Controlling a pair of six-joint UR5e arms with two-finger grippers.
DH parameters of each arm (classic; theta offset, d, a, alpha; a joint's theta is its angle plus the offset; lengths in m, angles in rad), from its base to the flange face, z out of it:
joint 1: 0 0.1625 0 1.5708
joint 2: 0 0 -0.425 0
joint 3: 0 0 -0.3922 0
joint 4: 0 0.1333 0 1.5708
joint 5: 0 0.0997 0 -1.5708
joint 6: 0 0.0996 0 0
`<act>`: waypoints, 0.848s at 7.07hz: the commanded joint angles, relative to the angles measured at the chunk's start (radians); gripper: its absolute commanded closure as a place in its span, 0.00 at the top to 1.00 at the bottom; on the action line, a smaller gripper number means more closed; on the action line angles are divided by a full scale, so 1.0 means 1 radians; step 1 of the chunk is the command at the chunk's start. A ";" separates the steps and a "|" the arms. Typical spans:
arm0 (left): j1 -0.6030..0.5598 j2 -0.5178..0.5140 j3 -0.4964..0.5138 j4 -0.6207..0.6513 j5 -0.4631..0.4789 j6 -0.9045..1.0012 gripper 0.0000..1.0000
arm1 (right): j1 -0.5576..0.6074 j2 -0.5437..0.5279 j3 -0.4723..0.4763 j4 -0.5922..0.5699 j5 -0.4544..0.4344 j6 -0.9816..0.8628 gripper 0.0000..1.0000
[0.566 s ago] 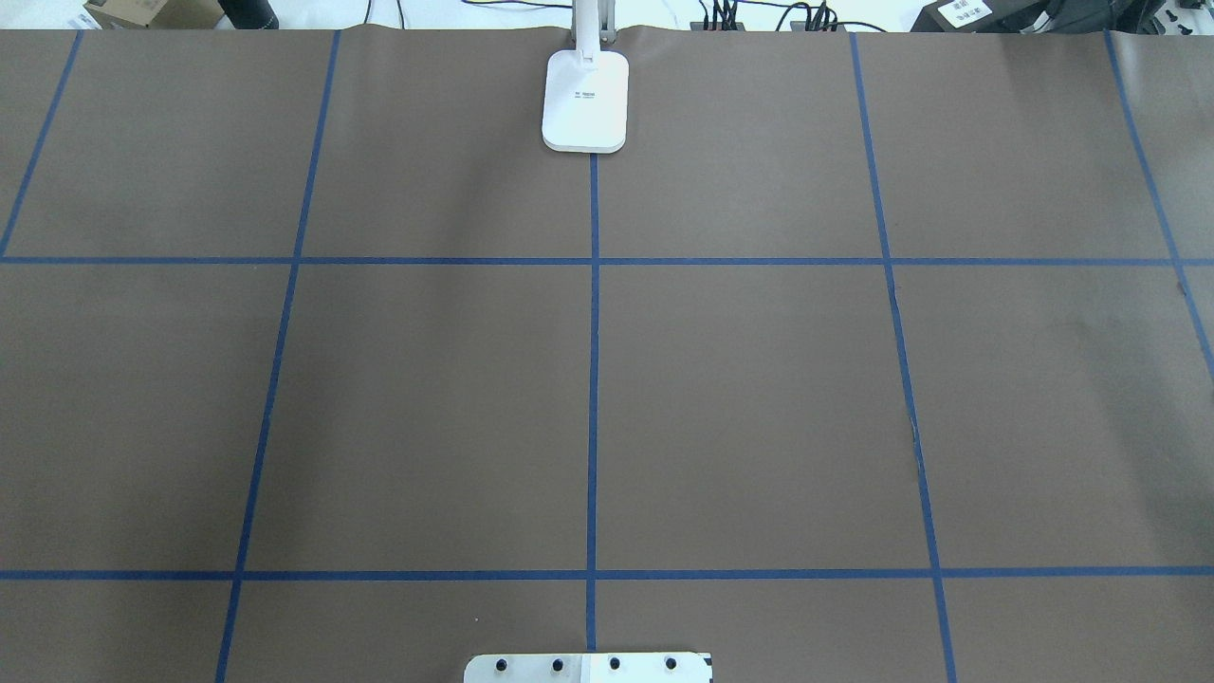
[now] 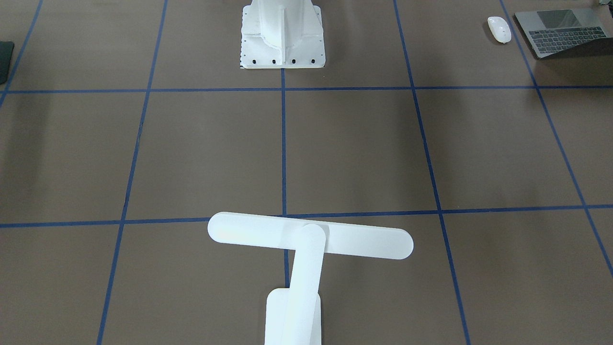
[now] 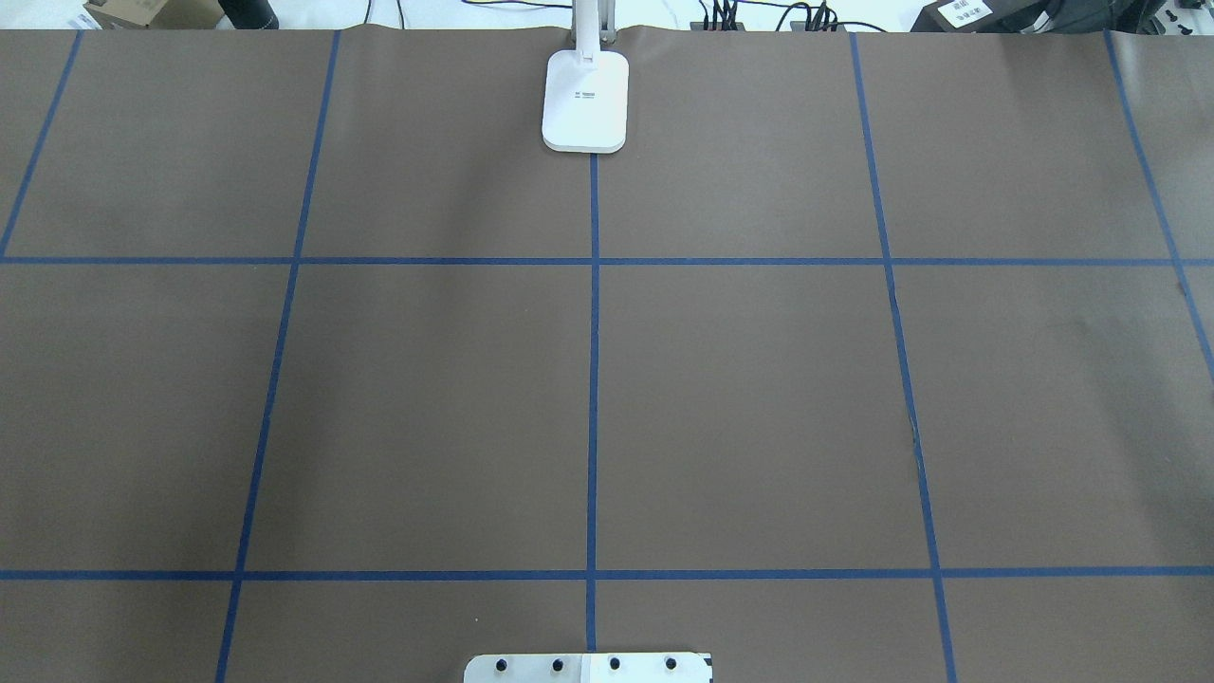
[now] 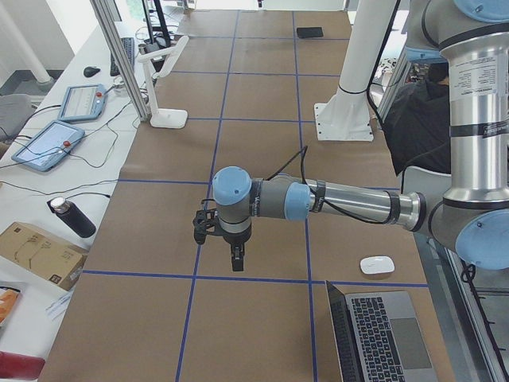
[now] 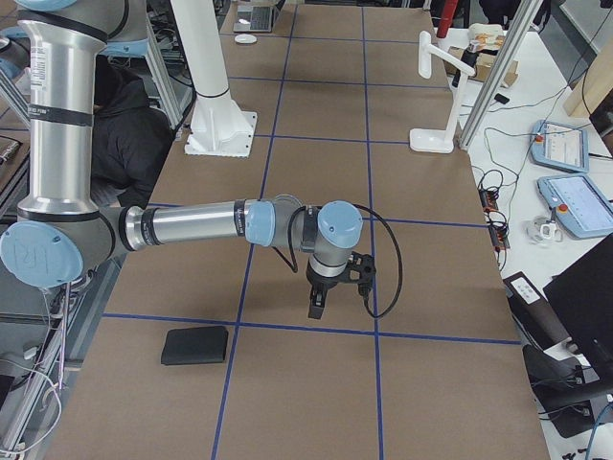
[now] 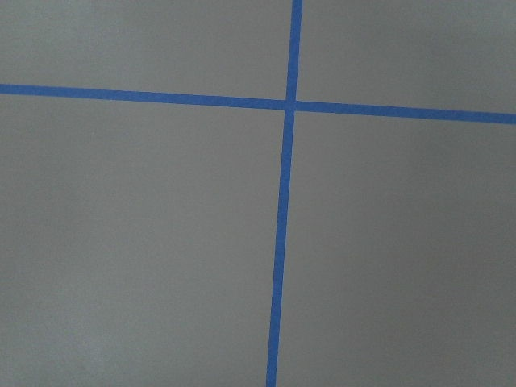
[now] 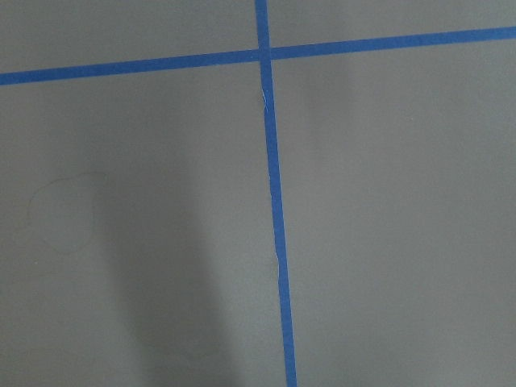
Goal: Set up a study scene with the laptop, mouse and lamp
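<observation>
Brown table (image 3: 759, 398): lamp (image 2: 357, 242), pedestal (image 2: 282, 45), black mat (image 5: 195, 346)

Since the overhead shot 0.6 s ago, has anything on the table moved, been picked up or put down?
Nothing visibly changed. In the overhead view the lamp has its base at the same spot on the centre tape line, at the far edge of the table, and the pedestal plate sits unchanged at the near edge.
</observation>
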 commanded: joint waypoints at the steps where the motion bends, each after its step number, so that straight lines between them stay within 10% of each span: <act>1: 0.000 -0.002 0.004 0.001 0.000 0.000 0.99 | 0.000 0.000 0.001 0.000 0.000 0.000 1.00; 6: 0.002 -0.026 -0.010 0.001 -0.002 -0.004 1.00 | 0.000 -0.006 0.004 0.006 0.000 0.003 1.00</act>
